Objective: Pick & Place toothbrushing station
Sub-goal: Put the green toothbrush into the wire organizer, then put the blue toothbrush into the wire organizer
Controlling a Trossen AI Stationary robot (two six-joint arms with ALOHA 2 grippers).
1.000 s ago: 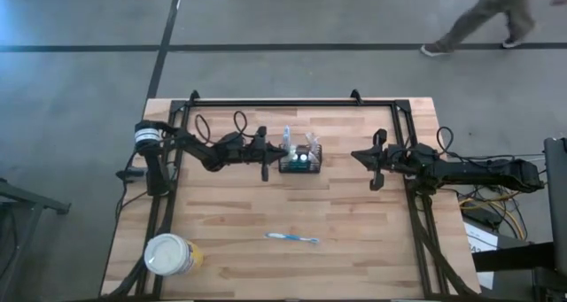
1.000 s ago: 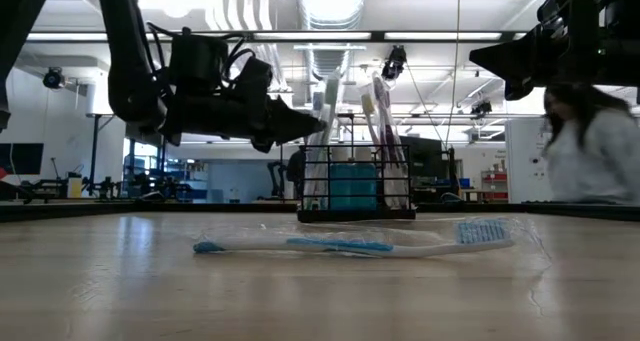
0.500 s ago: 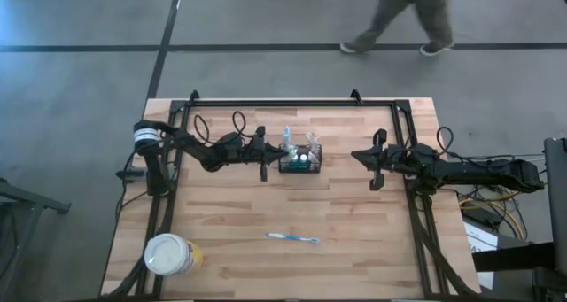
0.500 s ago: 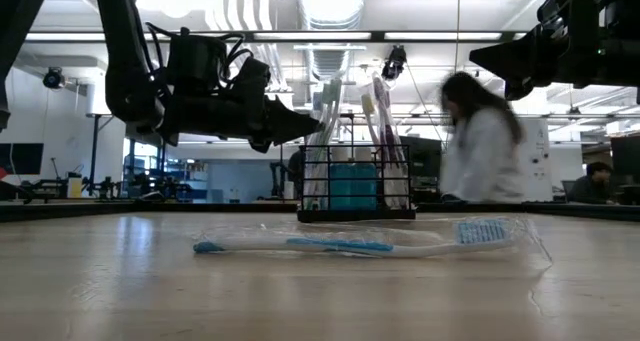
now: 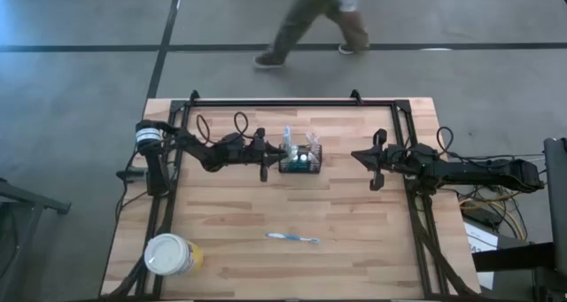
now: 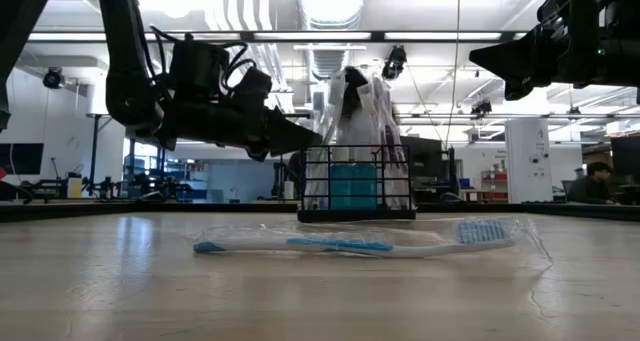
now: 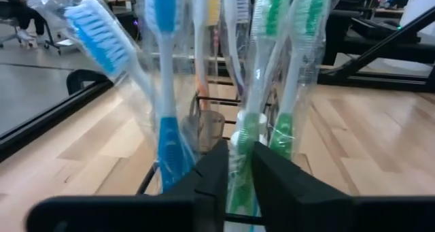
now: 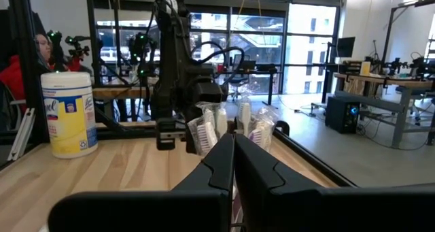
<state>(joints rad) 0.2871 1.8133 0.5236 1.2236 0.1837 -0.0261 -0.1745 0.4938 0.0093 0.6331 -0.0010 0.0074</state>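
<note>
Left pincer (image 5: pixel 263 155), tips nearly together and holding nothing, hovers beside the toothbrushing station (image 5: pixel 299 163); right pincer (image 5: pixel 376 163) is closed, empty.

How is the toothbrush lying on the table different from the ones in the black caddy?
The loose toothbrush lies flat and alone on the bare wooden table, near its front. The toothbrushes in the toothbrushing station stand upright, bunched together, with the left gripper close beside them. The loose one is blue and white; those include blue and green. All sit in clear wrappers.
</note>
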